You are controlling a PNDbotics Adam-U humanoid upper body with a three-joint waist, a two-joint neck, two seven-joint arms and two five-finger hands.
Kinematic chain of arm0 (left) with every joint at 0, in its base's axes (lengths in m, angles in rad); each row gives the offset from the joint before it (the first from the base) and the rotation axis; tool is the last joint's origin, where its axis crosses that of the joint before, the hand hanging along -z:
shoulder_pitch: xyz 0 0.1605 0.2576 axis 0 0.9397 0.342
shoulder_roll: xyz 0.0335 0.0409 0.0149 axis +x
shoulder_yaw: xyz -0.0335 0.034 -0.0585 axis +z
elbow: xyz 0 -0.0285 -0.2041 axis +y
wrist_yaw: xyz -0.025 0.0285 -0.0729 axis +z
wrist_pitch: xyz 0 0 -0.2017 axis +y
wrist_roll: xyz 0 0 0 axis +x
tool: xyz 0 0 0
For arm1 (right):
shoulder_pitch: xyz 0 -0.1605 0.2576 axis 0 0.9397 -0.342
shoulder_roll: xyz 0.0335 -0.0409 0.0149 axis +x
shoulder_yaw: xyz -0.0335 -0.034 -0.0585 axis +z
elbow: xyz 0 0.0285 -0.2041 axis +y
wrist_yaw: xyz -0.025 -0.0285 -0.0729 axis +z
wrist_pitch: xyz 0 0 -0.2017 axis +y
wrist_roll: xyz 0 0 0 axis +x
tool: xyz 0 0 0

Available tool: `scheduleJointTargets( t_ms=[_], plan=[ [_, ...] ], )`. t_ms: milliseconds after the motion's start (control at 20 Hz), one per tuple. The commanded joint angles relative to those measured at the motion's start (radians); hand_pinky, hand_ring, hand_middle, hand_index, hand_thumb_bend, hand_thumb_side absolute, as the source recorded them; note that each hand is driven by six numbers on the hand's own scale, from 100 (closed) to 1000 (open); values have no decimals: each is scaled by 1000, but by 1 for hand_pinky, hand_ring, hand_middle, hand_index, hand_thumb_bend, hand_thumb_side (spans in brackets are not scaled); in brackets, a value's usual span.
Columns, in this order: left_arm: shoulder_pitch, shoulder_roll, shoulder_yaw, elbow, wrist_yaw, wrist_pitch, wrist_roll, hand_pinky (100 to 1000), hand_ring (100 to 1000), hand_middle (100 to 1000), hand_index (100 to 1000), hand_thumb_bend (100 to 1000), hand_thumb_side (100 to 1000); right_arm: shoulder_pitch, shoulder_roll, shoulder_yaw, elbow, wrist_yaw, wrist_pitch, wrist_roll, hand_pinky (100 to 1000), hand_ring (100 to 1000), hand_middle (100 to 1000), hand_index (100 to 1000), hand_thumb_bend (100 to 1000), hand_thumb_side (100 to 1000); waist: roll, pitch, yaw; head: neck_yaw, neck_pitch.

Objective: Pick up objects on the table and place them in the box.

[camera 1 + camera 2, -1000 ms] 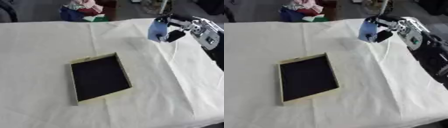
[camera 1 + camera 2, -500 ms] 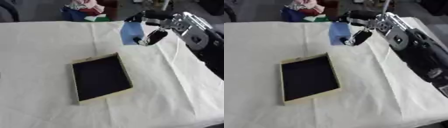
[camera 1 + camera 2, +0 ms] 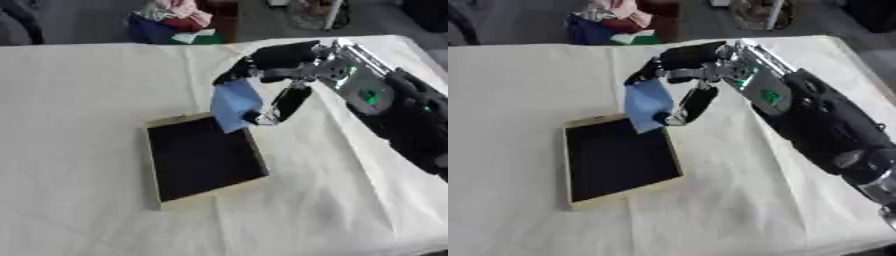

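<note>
Blue block-like item (image 3: 234, 104): held in the air, hanging over the far right corner of the box (image 3: 203, 156).
Right robot hand (image 3: 271, 62): fingers curled round the item's top, arm entering from the right.
Box: shallow, dark inside, pale rim, lying askew on the counter (image 3: 79, 90), which is draped in white cloth.
Left robot hand: outside both views.

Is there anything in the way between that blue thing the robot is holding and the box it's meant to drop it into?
Nothing visible. The right robot hand holds the blue object at the far right corner of the box, whose dark inside looks open and empty. Only the white tablecloth lies around it.
</note>
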Motion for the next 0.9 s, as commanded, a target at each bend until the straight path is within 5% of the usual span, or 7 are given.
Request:
scheduleJointTargets(
  t_ms=[50, 500, 900],
  plan=[
    [-11, 7, 11, -34, 4, 0, 9, 700, 518, 502, 523, 419, 666, -31, 9, 15, -4, 41, -22, 30, 825, 770, 501, 972, 105, 336, 2, -18, 4, -4, 2],
    [-13, 3, 12, -40, 3, 2, 12, 702, 518, 502, 523, 420, 667, -49, 92, 65, 73, 188, -94, 47, 853, 783, 603, 979, 200, 413, 1, -21, 5, -2, 0],
    [-10, 0, 12, -32, -2, 3, 5, 703, 519, 503, 525, 421, 668, -47, 127, 83, 109, 302, -41, 7, 914, 872, 911, 1000, 382, 525, 1, -20, 1, 4, 0]
  ],
)
